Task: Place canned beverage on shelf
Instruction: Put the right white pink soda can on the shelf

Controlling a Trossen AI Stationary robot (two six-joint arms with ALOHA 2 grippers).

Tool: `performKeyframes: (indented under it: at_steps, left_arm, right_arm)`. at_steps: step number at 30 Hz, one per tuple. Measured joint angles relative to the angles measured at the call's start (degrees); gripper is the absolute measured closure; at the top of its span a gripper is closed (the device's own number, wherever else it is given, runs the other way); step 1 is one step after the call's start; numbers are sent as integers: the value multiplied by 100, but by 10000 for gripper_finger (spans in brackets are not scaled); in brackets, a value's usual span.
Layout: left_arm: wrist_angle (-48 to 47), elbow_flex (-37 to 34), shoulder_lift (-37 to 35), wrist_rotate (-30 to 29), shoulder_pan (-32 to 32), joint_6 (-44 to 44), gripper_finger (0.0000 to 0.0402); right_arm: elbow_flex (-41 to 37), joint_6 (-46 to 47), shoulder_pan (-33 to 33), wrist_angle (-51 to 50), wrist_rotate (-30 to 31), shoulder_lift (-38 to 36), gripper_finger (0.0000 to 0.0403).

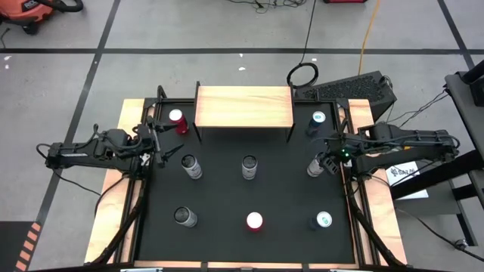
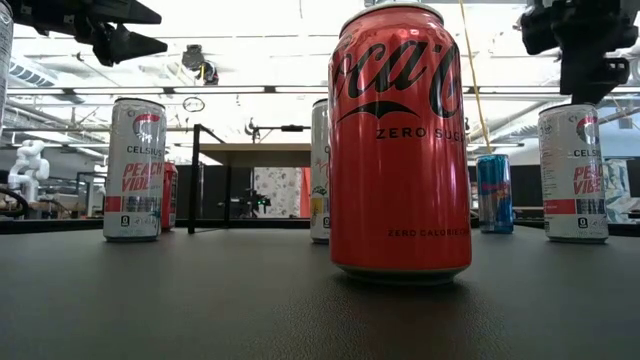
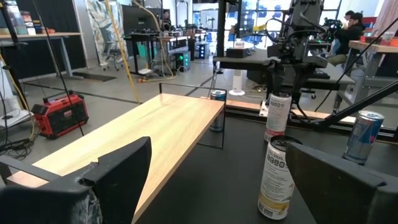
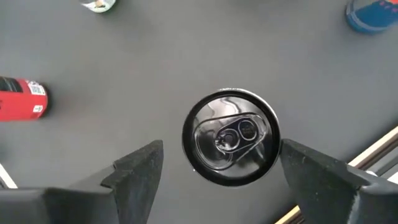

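Nearest the low camera stands a red cola can (image 2: 401,140), upright on the black mat (image 1: 249,193) that covers the worktop; from above it sits at the mat's near edge, well apart from the shelf (image 1: 243,106). That shelf, a light-wood top on thin black legs, stands at the mat's far edge with nothing on it. Just left of the shelf stands another red can (image 1: 178,119). The right gripper (image 4: 217,163) hangs straight above a silver can (image 4: 229,137) out past the shelf's right end (the wrist view looks right down on its lid), fingers spread wide on either side, not touching it. The left gripper (image 1: 168,152) waits off the shelf's left end, fingers also apart.
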Motion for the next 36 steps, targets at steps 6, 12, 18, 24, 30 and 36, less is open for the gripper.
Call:
performKeyframes:
  at_steps: [6, 12, 18, 24, 30, 36]
  left_arm:
    - [0, -1, 0, 0, 0, 11, 21]
    - [-2, -1, 0, 0, -1, 9, 21]
    - [-2, -1, 0, 0, 0, 9, 21]
    - [-24, -1, 0, 0, 0, 9, 21]
    - [-192, -8, -1, 0, -1, 4, 21]
    - [-194, -8, -2, 0, -2, 7, 21]
  right_arm:
    - [0, 286, -1, -8, 2, 279, 96]
    - [0, 288, -2, -23, 2, 686, 96]
    - [0, 281, -1, -89, 6, 986, 96]
    - [0, 269, 0, -88, 4, 1213, 96]
    - [0, 269, -2, -33, 4, 1312, 96]
    - [0, 403, -2, 33, 4, 1311, 96]
